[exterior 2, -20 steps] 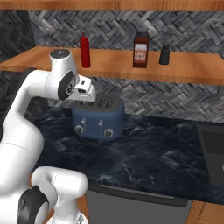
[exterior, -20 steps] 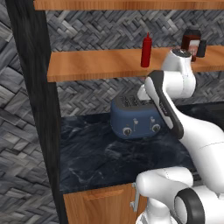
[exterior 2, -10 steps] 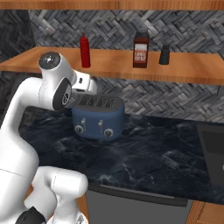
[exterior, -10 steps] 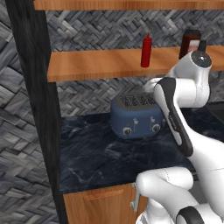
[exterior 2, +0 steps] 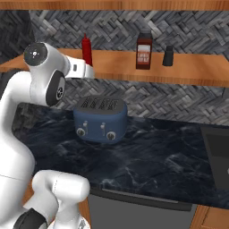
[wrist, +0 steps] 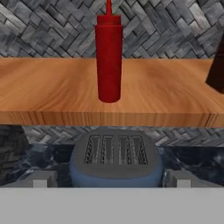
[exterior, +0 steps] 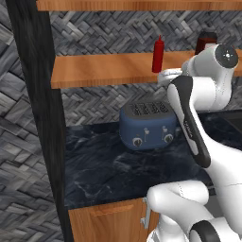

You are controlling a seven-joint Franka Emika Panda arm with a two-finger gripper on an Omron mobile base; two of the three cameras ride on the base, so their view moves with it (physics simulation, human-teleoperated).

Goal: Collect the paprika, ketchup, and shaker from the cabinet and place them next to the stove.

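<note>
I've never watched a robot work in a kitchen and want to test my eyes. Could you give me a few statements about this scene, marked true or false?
1. The ketchup stands upright on the cabinet shelf. True.
2. The paprika lies on the counter. False: it stands on the shelf, between the ketchup and the shaker.
3. A blue toaster sits on the dark counter below the shelf. True.
4. The gripper holds the ketchup. False: the bottle stands free ahead of it.

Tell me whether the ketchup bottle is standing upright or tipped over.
Upright. The ketchup stands on its base on the cabinet shelf, its pointed cap straight up, above the blue toaster. Nothing touches it.
</note>
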